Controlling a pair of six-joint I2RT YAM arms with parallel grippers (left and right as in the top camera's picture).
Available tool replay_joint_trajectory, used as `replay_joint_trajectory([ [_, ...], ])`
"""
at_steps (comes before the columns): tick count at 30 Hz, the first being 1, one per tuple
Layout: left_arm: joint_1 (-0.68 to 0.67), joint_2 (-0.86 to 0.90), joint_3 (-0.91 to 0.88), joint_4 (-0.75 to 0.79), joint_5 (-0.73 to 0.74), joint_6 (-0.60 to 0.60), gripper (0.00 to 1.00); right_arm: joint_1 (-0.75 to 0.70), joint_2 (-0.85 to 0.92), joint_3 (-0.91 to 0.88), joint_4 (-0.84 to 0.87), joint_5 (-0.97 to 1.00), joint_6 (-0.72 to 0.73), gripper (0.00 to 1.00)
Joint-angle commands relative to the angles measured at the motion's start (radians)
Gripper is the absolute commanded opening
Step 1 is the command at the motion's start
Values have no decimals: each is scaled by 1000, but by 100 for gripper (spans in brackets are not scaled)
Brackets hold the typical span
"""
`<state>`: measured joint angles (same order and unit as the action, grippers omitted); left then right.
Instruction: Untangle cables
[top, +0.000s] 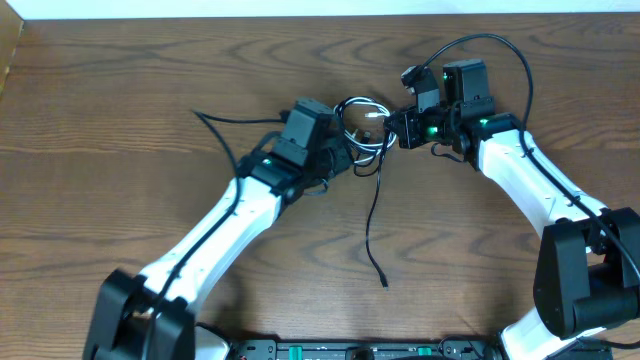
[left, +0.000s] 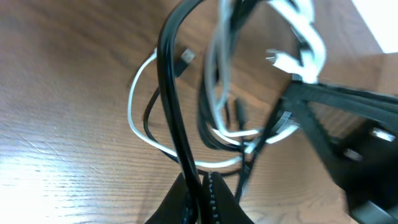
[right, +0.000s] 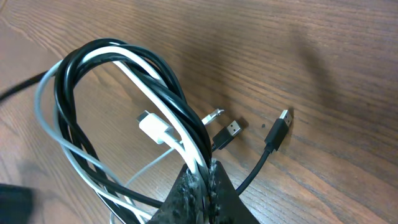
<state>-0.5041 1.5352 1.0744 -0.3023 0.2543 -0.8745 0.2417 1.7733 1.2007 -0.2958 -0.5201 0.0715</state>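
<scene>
Pinched close to each wrist camera are the cables (top: 362, 128) — a knot of black and white loops wound through each other, held above the table between the 2 arms. The left gripper (left: 200, 186) is clenched on a strand of the black cable (left: 169, 93), which rises straight up from its fingertips. The right gripper (right: 202, 180) is clamped too, grasping the cables where black and white strands run down together into its tips. The white cable (right: 153, 129) shows 1 plug end inside the loops. 2 black plug ends (right: 233, 129) hang above the wood just beside the bundle. From above, 1 black tail (top: 372, 220) trails out of the knot toward the arms' bases — its end lies free on the wooden table (top: 120, 80).
</scene>
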Motion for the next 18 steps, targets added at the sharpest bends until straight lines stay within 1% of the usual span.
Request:
replay_joint_trajectory([
  [1, 45, -81, 7, -37, -6, 98, 8, 0, -21, 3, -7, 7, -29, 1],
  [6, 107, -118, 6, -129, -21, 105, 8, 0, -21, 3, -10, 21, -28, 1],
  [9, 143, -117, 6, -214, -24, 108, 7, 0, -21, 3, -11, 21, -28, 1],
  [12, 158, -117, 6, -251, -25, 127, 7, 0, -21, 3, -11, 21, -28, 1],
  [15, 162, -117, 6, -286, -60, 142, 9, 0, -21, 3, -11, 20, -28, 1],
  [17, 161, -117, 6, -299, -65, 142, 27, 0, -21, 3, -10, 14, -28, 1],
  [18, 162, -117, 6, -299, -65, 142, 35, 1, -21, 3, -10, 13, -28, 1],
])
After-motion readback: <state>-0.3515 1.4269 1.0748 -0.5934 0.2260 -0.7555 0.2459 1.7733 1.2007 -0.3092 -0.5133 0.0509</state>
